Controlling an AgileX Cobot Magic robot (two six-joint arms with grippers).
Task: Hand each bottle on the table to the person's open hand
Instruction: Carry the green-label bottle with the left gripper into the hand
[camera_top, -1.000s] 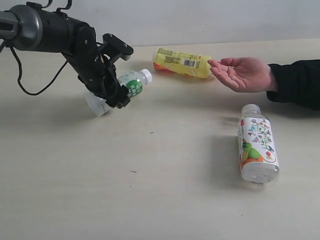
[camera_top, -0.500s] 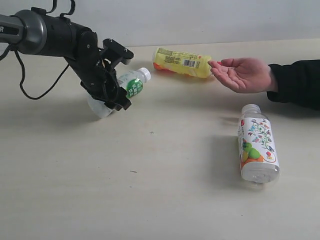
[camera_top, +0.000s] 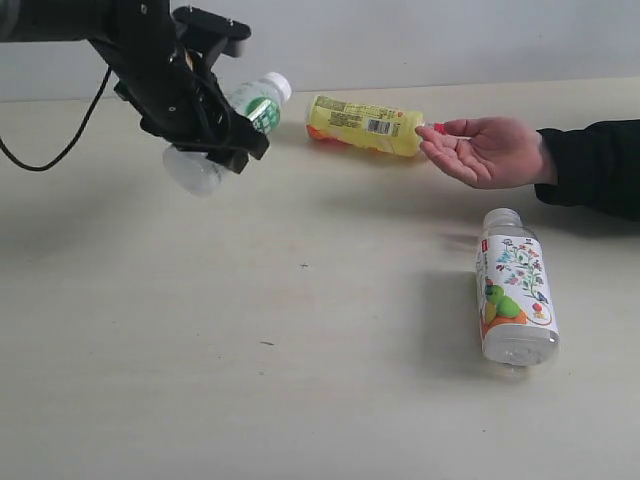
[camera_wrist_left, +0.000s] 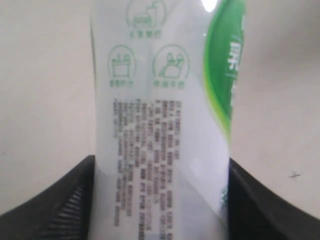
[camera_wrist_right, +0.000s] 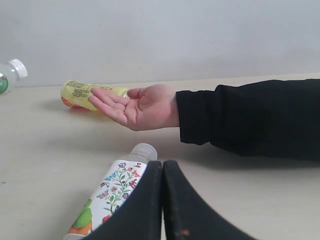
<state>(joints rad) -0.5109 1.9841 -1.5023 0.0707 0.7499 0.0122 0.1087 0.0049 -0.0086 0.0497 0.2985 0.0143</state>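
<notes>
Left gripper (camera_top: 230, 115) is clamped on the green-label bottle (camera_top: 260, 103), up off the table (camera_top: 300, 350). The cap end points toward the open hand (camera_top: 487, 150), well short of it. Right gripper (camera_wrist_right: 162, 200) is pinched closed and empty, closer to the hand.

A: What stands behind?
B: A plain pale grey wall (camera_top: 450, 40), meeting the far edge of the table (camera_top: 150, 400).
A: And the light?
B: Even and soft. Faint shadows lie on the cream wood-grain top.
</notes>
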